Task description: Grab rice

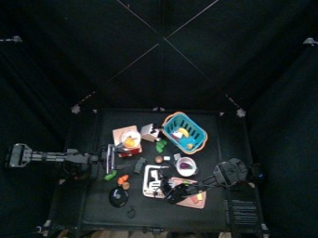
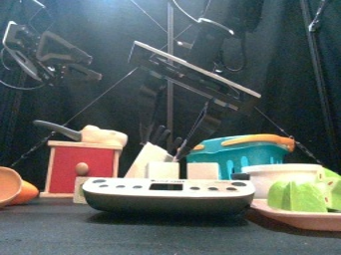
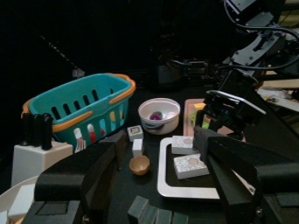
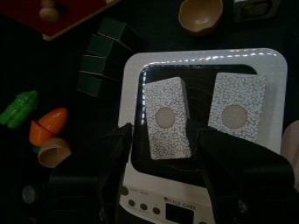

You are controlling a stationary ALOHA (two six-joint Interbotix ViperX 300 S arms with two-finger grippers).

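Plainly, the right claw [image 4: 170, 156] hung over the white toy stove with its jaws spread wide and nothing between them, one jaw on either side of the nearer rice packet [image 4: 167, 117]; that straddle read as the set-up for closing across the packet's narrow width, though no contact showed yet. Two speckled rice packets lay side by side on the stove's black top, the second packet [image 4: 237, 106] just beside the first and clear of the jaws; lying flat and apart, each left room for a jaw to come down beside it.

The left claw [image 3: 163, 175] rested back from the clutter, raised well above the table, its jaws apart and empty, presumably parked so as not to crowd the working arm.

Counted from the right wrist view: two rice packets, one toy stove, two wooden bowls [image 4: 201, 12], one toy carrot [image 4: 48, 127], one green toy vegetable [image 4: 19, 108]; from the left wrist view, one teal basket [image 3: 76, 103] with an orange rim and one white bowl [image 3: 159, 114] holding something purple; other small items were too dark to count.
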